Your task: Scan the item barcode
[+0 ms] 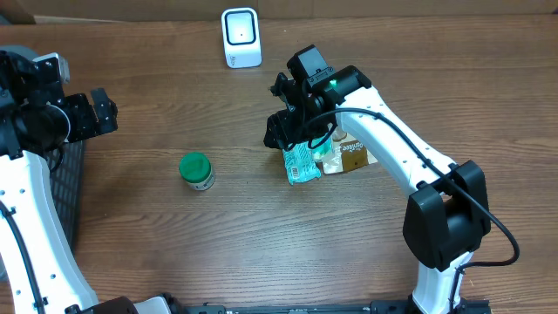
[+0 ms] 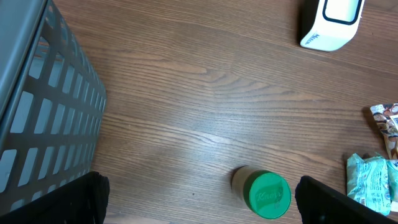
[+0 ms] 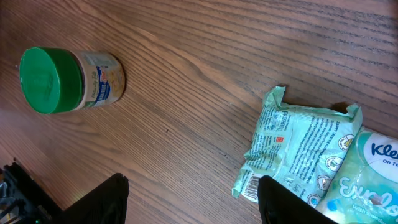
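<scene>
The green packet (image 3: pixel 292 146) lies flat on the table (image 3: pixel 186 81), right of centre, directly under the right fingers (image 3: pixel 102 199). In the right wrist view those fingers stand apart with bare wood between them. One finger overlaps the packet's corner and the other is well clear of it, so nothing is clamped.

That view also shows small print across the packet's face and a barcode (image 3: pixel 250 185) at the corner by the overlapping finger, detail too small to read from overhead. A tissue pack (image 3: pixel 367 180) lies along the packet's right side.

From overhead the arm hides part of the packet. A brown packet (image 1: pixel 353 157) shows just to the right of the pile. The white scanner (image 1: pixel 241 37) stands at the far edge, well apart from the packet and to its left. A green-lidded jar (image 1: pixel 197 171) sits left of the pile.

The left fingers (image 2: pixel 84 199) are spread wide and hold nothing, at the table's left side beside a grey basket (image 2: pixel 50 93). The left wrist view shows the basket's slatted wall.
</scene>
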Controlling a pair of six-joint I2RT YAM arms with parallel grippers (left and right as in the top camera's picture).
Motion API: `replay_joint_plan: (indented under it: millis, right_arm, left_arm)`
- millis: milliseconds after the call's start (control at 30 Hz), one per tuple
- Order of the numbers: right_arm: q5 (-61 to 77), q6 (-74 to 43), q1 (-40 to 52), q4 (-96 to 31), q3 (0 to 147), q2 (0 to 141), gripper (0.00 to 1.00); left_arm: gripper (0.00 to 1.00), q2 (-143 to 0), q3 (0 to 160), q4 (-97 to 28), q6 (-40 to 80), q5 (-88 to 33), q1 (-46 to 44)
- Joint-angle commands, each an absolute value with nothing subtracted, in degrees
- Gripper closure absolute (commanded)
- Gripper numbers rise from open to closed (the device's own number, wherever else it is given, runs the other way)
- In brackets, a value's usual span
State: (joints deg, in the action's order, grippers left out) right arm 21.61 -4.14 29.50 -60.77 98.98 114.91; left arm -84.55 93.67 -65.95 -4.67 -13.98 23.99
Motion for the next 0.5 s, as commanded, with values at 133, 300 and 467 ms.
replay_joint_plan:
  millis: [133, 300, 467]
  right_arm:
    - [21.5, -4.7, 29.3, -59.5, 98.9, 113.3, 0.36]
    - [21.5, -8.3, 29.3, -55.1, 98.6, 114.5, 0.42]
    - [21.6, -13.5, 30.8, -50.7, 98.6, 117.6, 0.43]
  left_arm:
    - [0.0, -84.8, 93.8, -65.8, -5.4, -14.6, 23.8]
    - [0.0, -84.8, 93.8, -65.8, -5.4, -14.6, 23.8]
    - [0.01, -84.8, 93.8, -65.8, -5.4, -14.6, 23.8]
